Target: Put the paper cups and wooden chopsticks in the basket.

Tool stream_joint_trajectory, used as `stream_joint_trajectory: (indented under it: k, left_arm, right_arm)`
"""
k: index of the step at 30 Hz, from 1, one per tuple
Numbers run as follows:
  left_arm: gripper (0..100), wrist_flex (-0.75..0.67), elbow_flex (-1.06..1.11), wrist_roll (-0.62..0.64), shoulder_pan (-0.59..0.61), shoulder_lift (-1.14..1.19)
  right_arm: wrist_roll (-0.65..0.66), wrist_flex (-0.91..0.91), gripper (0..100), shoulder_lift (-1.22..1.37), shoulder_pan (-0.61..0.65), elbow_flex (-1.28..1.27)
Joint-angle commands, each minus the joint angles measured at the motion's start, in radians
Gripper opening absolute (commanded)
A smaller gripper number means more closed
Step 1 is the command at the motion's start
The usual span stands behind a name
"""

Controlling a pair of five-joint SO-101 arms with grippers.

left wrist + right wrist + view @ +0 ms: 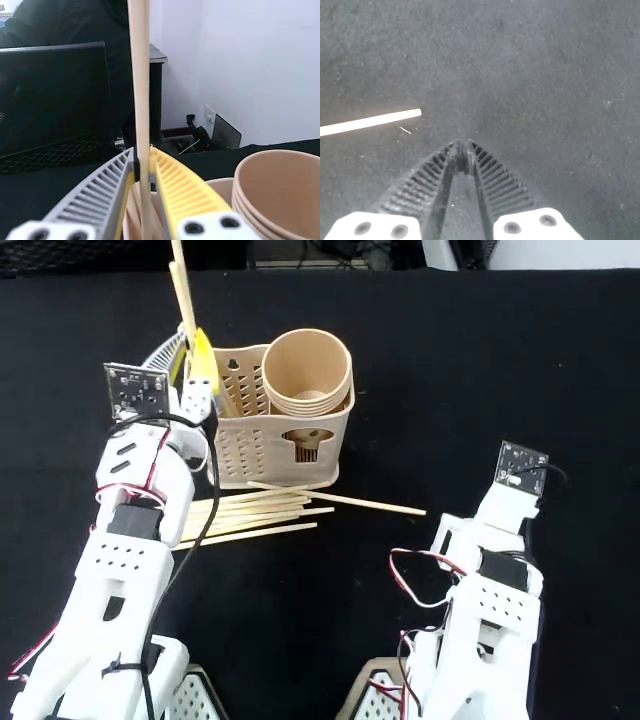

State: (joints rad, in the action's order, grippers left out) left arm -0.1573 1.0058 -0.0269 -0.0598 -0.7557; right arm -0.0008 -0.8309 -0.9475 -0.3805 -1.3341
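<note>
Wooden chopsticks [183,285] first: two stand upright, pinched between the pressed-together fingers of your left gripper [197,358], at the basket's [275,455] far left corner. In the left wrist view the sticks run down between the jaws [142,165], and their lower ends are hidden. The paper cups [307,365] sit stacked inside the basket, on its right side, just beside your gripper. The loose chopsticks [250,515] lie fanned on the black table [480,360] just in front of the basket. Your left arm [140,520] lies over their left ends, and one stick juts out to the right. Your right gripper [463,150] is closed on nothing, low over the bare cloth, with that stick's tip [370,121] near it.
</note>
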Motion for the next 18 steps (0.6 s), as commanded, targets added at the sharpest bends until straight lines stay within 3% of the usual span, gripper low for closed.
stream_joint_trajectory:
  k: [1,11,18]
  left_arm:
    - [11,-0.017,-0.012,0.006,0.021,-0.002]
    - [11,-0.017,-0.021,0.006,0.039,-0.023]
    - [7,-0.009,0.007,0.006,0.073,-0.276]
  right_arm:
    - [0.0,0.02,1.5,-0.016,-0.008,0.016]
    - [0.0,0.021,1.5,-0.015,-0.008,0.016]
    - [0.0,0.023,1.5,-0.016,-0.006,0.016]
